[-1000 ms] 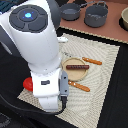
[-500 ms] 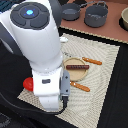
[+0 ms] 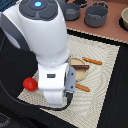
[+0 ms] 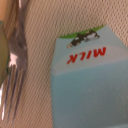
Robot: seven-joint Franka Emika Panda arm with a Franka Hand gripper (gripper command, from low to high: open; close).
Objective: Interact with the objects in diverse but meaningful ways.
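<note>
The arm (image 3: 42,45) reaches straight down, its tool apparently hidden beneath.

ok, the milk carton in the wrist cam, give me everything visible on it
The milk carton is pale blue, with "MILK" in red letters below a green strip carrying a black-and-white cow-like picture. It looks like a thick box lying on the beige woven mat. A metal fork lies beside it, apart. Its far end runs out of frame.

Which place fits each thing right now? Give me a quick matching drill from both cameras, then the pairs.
Things:
1. red tomato
2. grey pots
3. milk carton
4. plate

Places:
A. on the woven mat, by a fork, wrist view
B. on the mat, beside the arm
C. mat's edge, exterior view's left
D. far side, beyond the mat

Pairs: 1-C, 2-D, 3-A, 4-B
</note>
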